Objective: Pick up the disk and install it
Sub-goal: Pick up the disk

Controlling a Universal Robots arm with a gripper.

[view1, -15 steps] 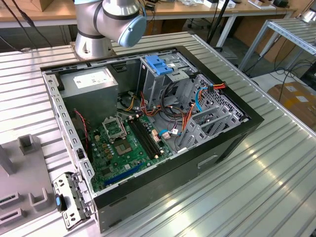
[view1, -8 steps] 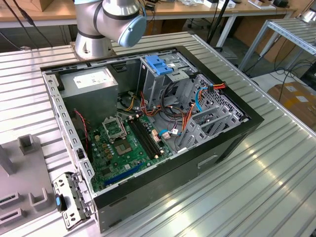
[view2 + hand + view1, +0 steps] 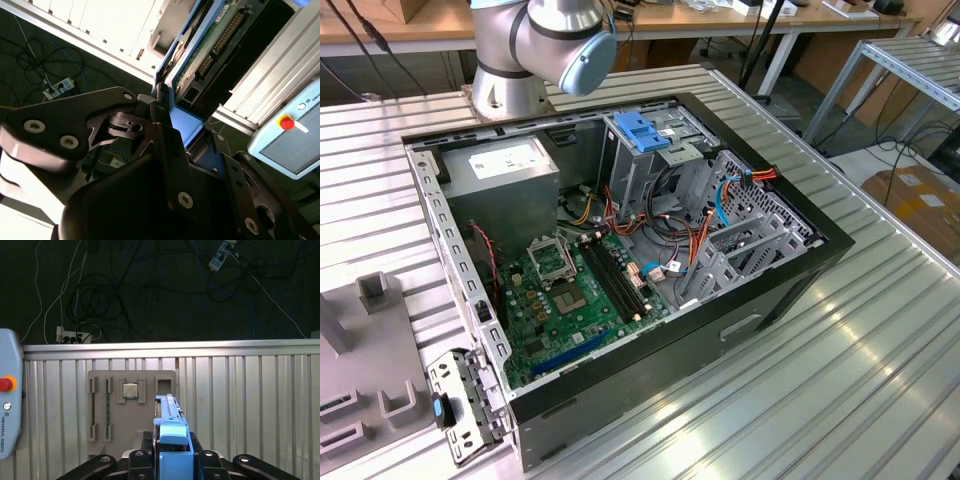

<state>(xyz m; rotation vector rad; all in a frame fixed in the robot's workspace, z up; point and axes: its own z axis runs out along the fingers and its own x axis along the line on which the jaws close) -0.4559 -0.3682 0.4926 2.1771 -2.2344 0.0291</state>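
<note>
- Holding the disk (image 3: 169,412) edge-on: the gripper (image 3: 172,452) is clamped on its blue carrier (image 3: 173,432), one finger on each flat side, so the thin body points straight out ahead of the fingers. We judge this grip suits sliding it end-first into a bay.
- Landmark for all places: the grey holder plate (image 3: 100,382) on the ribbed table (image 3: 250,405).
- In the first wrist view the disk hangs above the plate, close to the camera and apart from the plate. Its far end overlaps an empty pocket (image 3: 165,385) beside the processor chip (image 3: 130,390). A memory stick (image 3: 107,407) sits in a slot of the plate, across the chip from the disk.
- The second wrist view adds the disk's flat face (image 3: 210,45): a green circuit board (image 3: 200,60) with a connector row, the carrier wrapping its edge, and the fingers (image 3: 159,117) of the gripper (image 3: 182,125) pressed against that carrier.
- The exterior view adds the goal. The open computer case (image 3: 790,270) lies near the plate (image 3: 405,355), toward the exterior view's right. Its drive cage (image 3: 640,170) and blue latch (image 3: 642,133) are on the side of the case far from the plate. The arm (image 3: 555,40) rises beyond the case.
- Our reading: the disk is picked up and not installed.
</note>
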